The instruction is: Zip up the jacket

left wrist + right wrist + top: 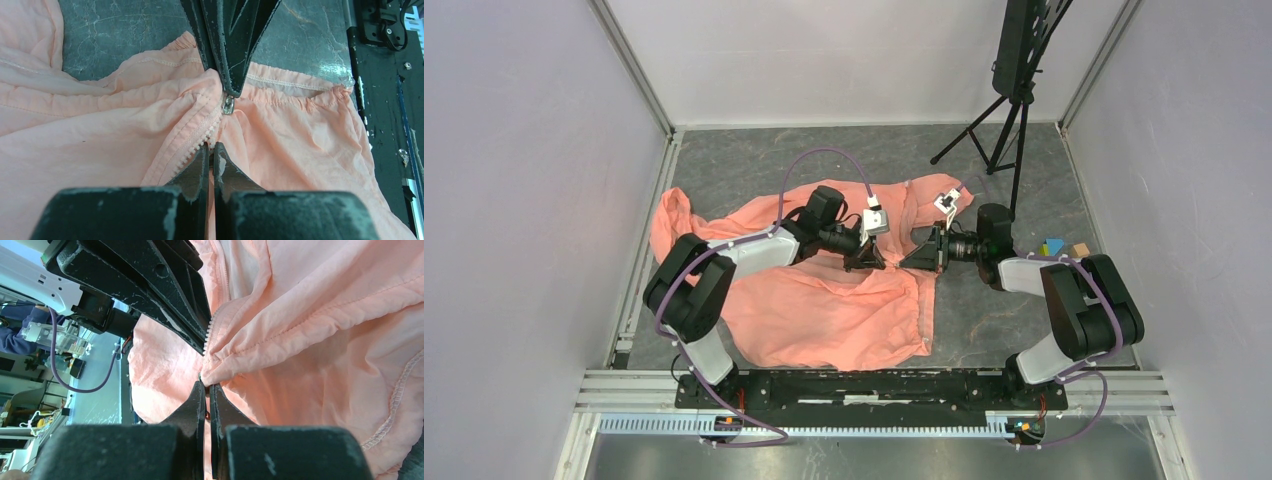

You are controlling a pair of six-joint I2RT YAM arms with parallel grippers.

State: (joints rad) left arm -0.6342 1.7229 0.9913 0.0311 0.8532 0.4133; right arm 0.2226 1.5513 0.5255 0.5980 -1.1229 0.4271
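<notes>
The salmon-pink jacket (pixel 824 300) lies spread on the dark table, hem toward the arms. My two grippers meet tip to tip over its front. My left gripper (pixel 871 262) is shut on the pale zipper strip (pixel 197 135), its tips (pixel 211 146) pinching the teeth just above the slider. My right gripper (pixel 911 260) is shut on the silver zipper slider (pixel 228 105) near the gathered hem. In the right wrist view its tips (pixel 206 385) pinch bunched fabric at the foot of the zipper teeth (pixel 212 322). The jacket (pixel 325 340) fills the middle and right of that view.
A black tripod stand (pixel 1014 110) stands at the back right. Small coloured blocks (pixel 1056 247) lie just behind the right arm. White enclosure walls close in left, right and behind. A metal rail (pixel 874 385) runs along the near edge.
</notes>
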